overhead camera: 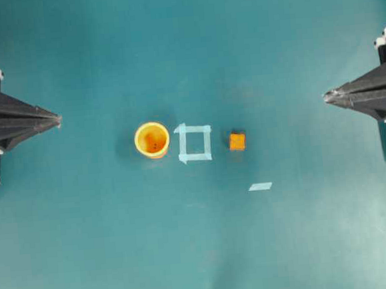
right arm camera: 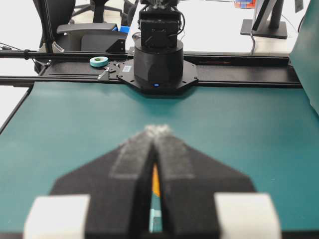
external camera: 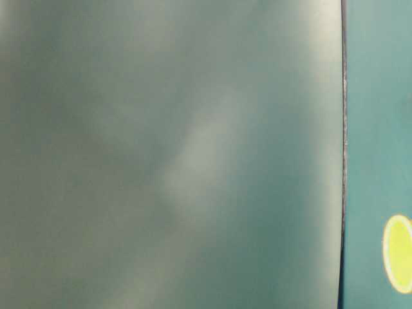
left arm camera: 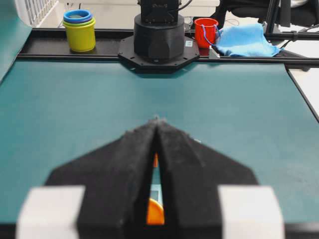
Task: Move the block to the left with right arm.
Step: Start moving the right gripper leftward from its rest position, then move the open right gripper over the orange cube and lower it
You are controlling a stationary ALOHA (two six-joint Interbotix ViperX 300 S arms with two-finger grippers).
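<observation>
block (overhead camera: 237, 142) on the desk (overhead camera: 308, 242), just right of the tape square (overhead camera: 194, 143), cup (overhead camera: 152, 140) beyond | right pincer (overhead camera: 327, 96) closed to a point, empty, well apart from block, arm cut off at edge | left pincer (overhead camera: 57, 119) closed, empty | table-level view blurred, cup rim (external camera: 398, 253) only partly seen

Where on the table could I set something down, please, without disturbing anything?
Bare mat lies between the left gripper and the cup, and between the block and the right gripper. The middle is crowded: cup, tape square, block.
</observation>
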